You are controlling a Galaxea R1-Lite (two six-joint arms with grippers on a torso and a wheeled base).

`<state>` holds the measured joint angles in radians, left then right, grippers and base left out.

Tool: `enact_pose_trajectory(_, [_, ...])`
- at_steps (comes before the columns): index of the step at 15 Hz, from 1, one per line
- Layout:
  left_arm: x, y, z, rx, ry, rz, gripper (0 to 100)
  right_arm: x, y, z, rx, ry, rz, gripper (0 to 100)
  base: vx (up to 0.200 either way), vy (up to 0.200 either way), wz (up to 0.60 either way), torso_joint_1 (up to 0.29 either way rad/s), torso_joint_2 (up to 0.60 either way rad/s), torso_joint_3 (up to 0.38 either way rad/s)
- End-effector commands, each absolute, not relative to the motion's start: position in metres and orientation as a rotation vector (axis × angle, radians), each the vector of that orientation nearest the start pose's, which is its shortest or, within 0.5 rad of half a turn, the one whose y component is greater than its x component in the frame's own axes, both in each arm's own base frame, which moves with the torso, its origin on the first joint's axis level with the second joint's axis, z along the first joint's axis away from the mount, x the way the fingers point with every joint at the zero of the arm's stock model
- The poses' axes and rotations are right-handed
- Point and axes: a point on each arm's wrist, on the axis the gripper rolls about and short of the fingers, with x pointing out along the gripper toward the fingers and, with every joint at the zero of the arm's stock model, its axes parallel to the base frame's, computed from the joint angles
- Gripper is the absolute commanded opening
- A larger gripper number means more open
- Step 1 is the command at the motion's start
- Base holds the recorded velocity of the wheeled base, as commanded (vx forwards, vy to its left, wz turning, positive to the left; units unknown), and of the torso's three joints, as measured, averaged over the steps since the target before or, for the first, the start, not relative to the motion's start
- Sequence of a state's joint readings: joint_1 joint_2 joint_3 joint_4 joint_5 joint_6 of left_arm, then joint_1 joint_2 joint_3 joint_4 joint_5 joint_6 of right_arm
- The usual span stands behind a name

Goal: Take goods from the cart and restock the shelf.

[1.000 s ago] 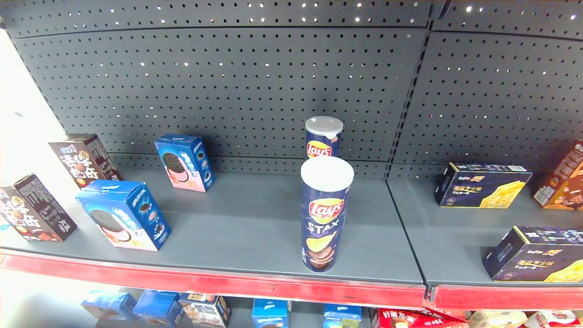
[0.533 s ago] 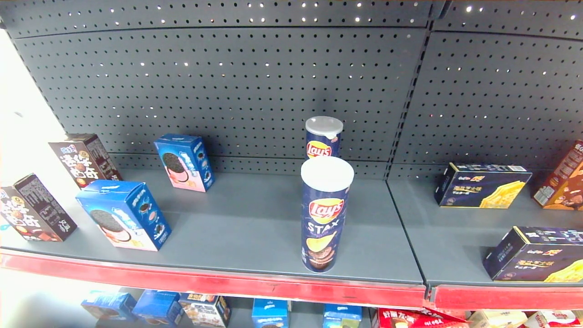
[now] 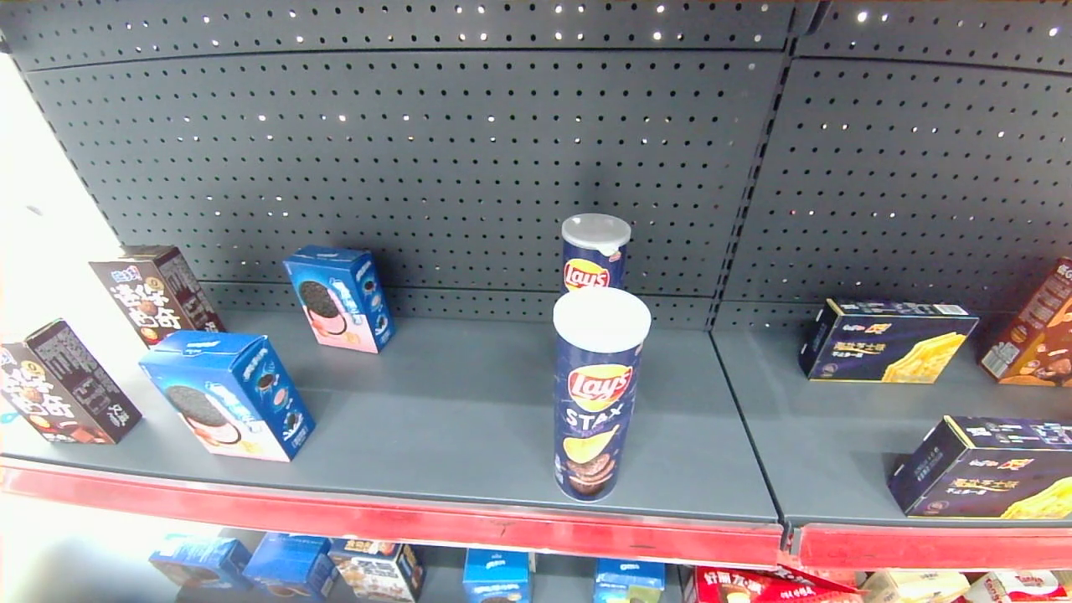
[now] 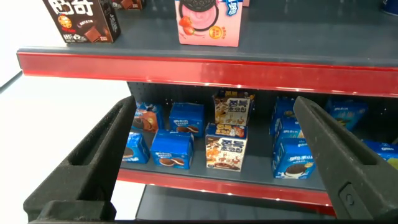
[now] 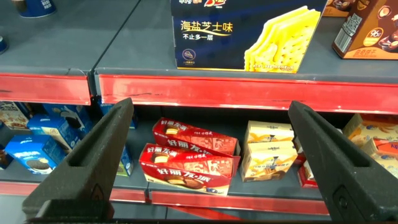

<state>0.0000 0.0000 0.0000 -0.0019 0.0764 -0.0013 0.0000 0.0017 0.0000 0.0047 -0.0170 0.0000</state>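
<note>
Two dark blue chip cans stand on the grey shelf (image 3: 469,419): one near the front edge (image 3: 598,394), one at the back by the pegboard (image 3: 594,251). My left gripper (image 4: 214,162) is open below the shelf's red lip (image 4: 205,65), facing blue cookie boxes (image 4: 171,149) on the lower shelf. My right gripper (image 5: 214,162) is open too, facing red boxes (image 5: 189,163) on the lower shelf under a dark cracker box (image 5: 245,34). Nothing sits between either pair of fingers.
Blue cookie boxes (image 3: 228,406) and brown chocolate boxes (image 3: 63,394) stand on the shelf's left part. Dark cracker boxes (image 3: 888,342) lie on the right section. Open shelf floor runs between the cookie boxes and the cans. A pegboard wall (image 3: 435,167) closes the back.
</note>
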Motion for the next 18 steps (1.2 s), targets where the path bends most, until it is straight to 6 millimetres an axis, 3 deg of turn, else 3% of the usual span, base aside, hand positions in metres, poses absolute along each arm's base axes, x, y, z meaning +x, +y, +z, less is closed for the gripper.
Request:
enact_pose_trajectory(1, [-0.0228, 0.0017, 0.0758, -0.002, -0.002, 0.077, 100, -0.0227, -0.0004, 0.0750, 0.001, 0.006, -0.017, 100, 0.000, 0.000, 0.00, 0.000, 0.00, 0.000])
enact_pose_trajectory(18, [-0.0228, 0.0017, 0.0758, -0.002, -0.002, 0.077, 100, -0.0227, -0.0003, 0.0750, 0.000, 0.006, -0.014, 100, 0.000, 0.000, -0.04, 0.000, 0.00, 0.000])
